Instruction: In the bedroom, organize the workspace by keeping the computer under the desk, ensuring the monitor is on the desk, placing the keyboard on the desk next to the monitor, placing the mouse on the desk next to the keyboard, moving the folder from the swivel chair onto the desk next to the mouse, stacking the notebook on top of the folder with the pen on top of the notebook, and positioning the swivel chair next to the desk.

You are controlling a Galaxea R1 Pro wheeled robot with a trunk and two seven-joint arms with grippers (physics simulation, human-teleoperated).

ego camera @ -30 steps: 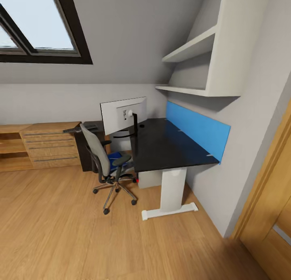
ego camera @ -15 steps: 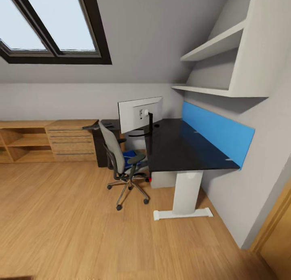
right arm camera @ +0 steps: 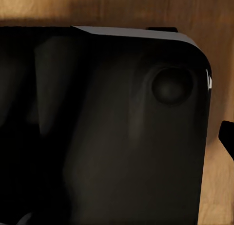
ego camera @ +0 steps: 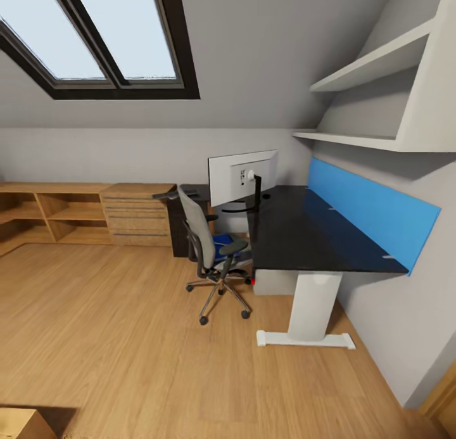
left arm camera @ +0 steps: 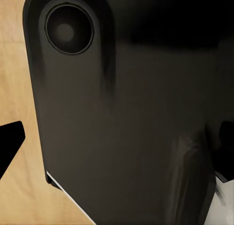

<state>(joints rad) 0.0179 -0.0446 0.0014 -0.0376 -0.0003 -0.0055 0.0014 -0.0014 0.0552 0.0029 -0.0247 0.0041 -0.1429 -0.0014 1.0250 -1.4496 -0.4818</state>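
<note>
We see the desk (ego camera: 297, 227) standing against the right wall, with its black top and its blue back panel (ego camera: 373, 211) along the wall. The monitor (ego camera: 242, 168) stands on the far left part of the desk, and its white back faces us. The swivel chair (ego camera: 209, 246) is just beside the desk, on the left of it, with its grey back turned to us. The blue folder (ego camera: 225, 242) lies on the chair seat. A flat dark thing lies on the cabinets behind the chair; we cannot tell if it is the keyboard. A wooden drawer cabinet (ego camera: 136, 214) and open wooden shelves (ego camera: 44, 214) stand along the far wall. 2 white wall shelves (ego camera: 373, 97) hang above the desk, and a roof window (ego camera: 101, 40) sits in the sloped ceiling.

Each of the 2 wrist views looks at a dark robot body part up close, with wooden floor at the edges. We cannot tell if the jaws are open or closed. The desk things are across the room from us, well apart from our arms.
</note>
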